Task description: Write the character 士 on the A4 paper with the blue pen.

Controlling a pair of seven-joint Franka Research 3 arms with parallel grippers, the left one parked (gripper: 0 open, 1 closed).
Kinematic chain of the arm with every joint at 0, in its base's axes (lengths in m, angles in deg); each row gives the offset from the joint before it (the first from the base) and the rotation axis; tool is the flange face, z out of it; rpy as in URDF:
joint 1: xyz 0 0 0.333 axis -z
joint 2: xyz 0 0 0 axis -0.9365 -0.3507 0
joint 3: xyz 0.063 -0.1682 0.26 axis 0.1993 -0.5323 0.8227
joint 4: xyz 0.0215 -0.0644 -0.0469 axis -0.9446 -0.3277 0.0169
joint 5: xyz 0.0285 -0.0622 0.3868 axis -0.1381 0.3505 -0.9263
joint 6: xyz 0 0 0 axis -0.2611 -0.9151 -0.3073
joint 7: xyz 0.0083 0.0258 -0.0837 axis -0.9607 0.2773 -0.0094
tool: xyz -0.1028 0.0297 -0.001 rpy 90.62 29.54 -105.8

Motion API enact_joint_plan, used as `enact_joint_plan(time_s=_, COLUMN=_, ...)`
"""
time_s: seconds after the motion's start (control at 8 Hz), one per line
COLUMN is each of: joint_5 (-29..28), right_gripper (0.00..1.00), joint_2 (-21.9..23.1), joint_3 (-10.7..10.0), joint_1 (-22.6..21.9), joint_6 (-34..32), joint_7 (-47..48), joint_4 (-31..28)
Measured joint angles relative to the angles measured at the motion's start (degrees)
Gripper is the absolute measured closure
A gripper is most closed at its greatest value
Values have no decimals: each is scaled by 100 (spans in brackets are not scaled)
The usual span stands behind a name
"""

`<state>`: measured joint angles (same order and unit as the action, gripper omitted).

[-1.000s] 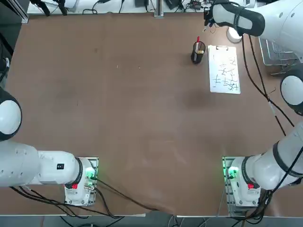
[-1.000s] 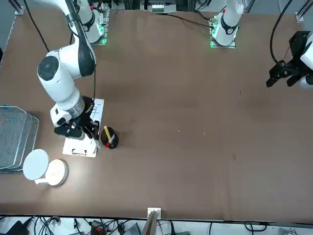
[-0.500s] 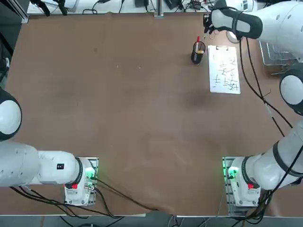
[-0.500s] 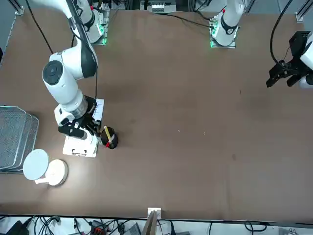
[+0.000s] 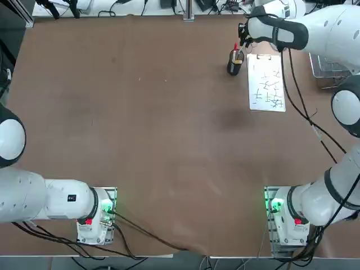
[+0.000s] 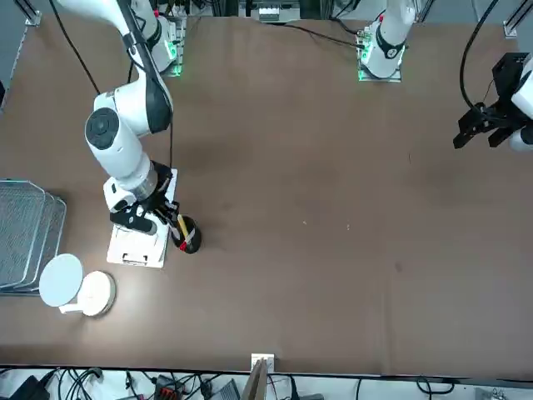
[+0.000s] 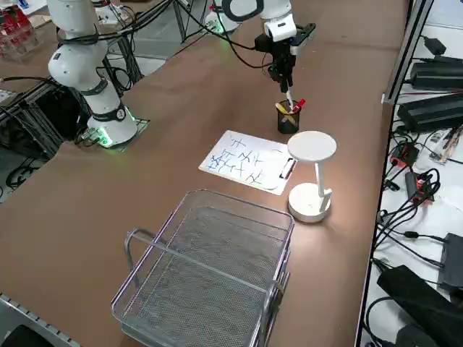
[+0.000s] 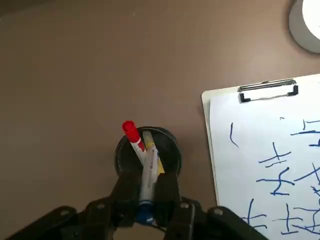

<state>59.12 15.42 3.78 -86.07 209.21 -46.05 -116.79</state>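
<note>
Tabletop far edge — fingers (image 8: 146, 197) clamp blue pen (image 8: 147, 185) above holder (image 8: 169, 152).

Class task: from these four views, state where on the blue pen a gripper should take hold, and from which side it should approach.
Grip the blue pen near its upper end, from above: its lower end points into the black pen cup beside the red-topped pen. The right gripper is shut on it there, over the cup, next to the A4 paper.
</note>
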Motion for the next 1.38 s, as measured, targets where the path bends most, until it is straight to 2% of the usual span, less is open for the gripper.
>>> enact_joint_plan(time_s=0.75, joint_5=1, right_gripper=79, joint_2=-219, joint_3=8, joint_1=59, joint_6=-55, joint_7=-170, joint_4=-186)
enact_joint_plan(time_s=1.38, joint_5=11, right_gripper=79, joint_2=-385, joint_3=8, joint_1=69, joint_6=291, joint_7=-367, joint_4=-185)
